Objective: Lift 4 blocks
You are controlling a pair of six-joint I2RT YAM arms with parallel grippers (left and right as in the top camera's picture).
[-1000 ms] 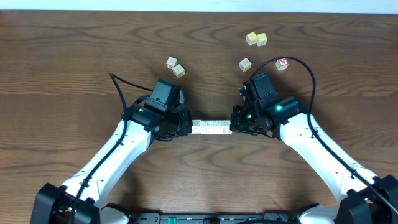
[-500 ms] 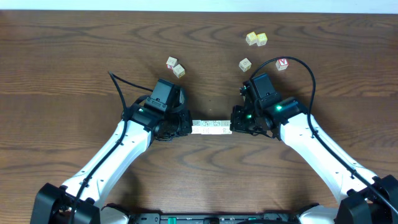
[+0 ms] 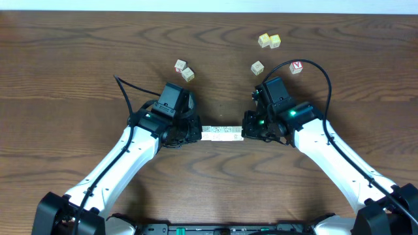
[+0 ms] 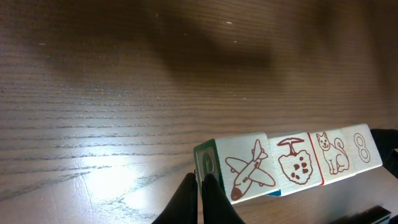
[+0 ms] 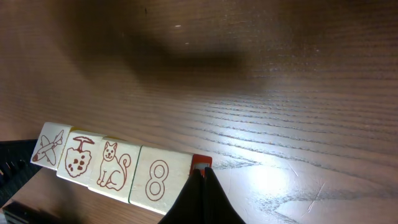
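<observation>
REMOTE DESK, OVERHEAD CAM: I'm looking down on four blocks (image 3: 222, 133) lined up end to end near the centre of the wood table (image 3: 78, 59), pinned between my two arms. The left gripper (image 3: 198, 133) sits at the row's 9 o'clock and the right gripper (image 3: 245, 134) at its 3 o'clock, each touching an end block. Both grippers are clenched tight, tip on tip w/ nothing between, so the row is squeezed from outside, not grasped.

Left wrist cam: the black fingertips (image 4: 214, 194) butt against the green side of the plane block (image 4: 249, 171). Running off toward 3 o'clock are the pickaxe-and-rock block (image 4: 295, 160), the animal block (image 4: 329, 152) and the 8 block (image 4: 362, 148).

Right wrist cam: same four faces, 8 block nearest, w/ the closed tips against its red end face.

The row hangs clear of the table.

Elsewhere on the overhead: two pale cubes (image 3: 183, 70) touch at the row's 11 o'clock. A single cube (image 3: 257, 67) lies at 1 o'clock w/ a red-lettered cube (image 3: 296, 66) near it at its 3 o'clock. Two yellow cubes (image 3: 269, 41) sit side by side farther out at 1 o'clock. All are well apart from the row.
</observation>
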